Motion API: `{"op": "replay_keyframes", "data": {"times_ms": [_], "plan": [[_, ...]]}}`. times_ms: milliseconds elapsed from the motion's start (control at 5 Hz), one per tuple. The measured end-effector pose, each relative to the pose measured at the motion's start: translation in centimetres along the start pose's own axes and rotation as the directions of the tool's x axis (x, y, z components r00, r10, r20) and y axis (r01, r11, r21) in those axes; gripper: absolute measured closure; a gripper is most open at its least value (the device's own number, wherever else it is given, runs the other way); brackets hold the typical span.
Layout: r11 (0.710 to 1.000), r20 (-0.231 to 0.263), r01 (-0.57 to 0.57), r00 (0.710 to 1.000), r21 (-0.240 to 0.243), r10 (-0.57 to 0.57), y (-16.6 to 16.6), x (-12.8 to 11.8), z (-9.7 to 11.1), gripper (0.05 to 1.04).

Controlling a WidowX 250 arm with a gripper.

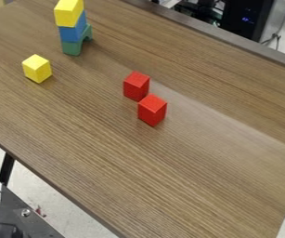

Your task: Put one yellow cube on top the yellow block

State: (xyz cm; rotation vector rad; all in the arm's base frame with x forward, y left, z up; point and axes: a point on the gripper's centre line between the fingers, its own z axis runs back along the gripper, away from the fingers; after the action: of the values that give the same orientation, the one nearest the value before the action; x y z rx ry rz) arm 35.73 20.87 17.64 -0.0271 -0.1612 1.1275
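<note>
Well, I looked down at the brown table (188, 176), the biggest thing I saw, with its long wood lines going on a slant from upper left to lower right. Past its far edge stood a tall black box (247, 18) with small blue lights. At the lower left, off the table, was a dark metal plate (29, 214) with a round bolt.

The stack stood near the top left of the view. At its foot was the green arch (72, 48), its open side facing right and its span going away toward the upper right. The blue block (71, 34) sat on that, and the yellow block (66, 16) sat on top.

Two red cubes (152, 110) were near the middle, one just behind the other, corner to corner. I could not tell if they touched.

The yellow cube (35, 68) sat flat on the table at the left, nearer to me than the stack and apart from it. It was about as long as it was wide, so it had no long way to point. It was turned so one upright edge faced me, with a side going back to each hand.

I could not tell if the gripper was wide, narrow or holding something.
</note>
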Motion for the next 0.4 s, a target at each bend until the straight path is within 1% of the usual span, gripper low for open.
{"op": "replay_keyframes", "data": {"times_ms": [200,400], "plan": [[0.998,-0.036,0.058,0.998,0.017,-0.058,0.79,0.35,-0.2,0.629],[0.991,-0.051,0.128,0.991,0.031,-0.127,1.19,0.23,-0.22,0.629]]}}
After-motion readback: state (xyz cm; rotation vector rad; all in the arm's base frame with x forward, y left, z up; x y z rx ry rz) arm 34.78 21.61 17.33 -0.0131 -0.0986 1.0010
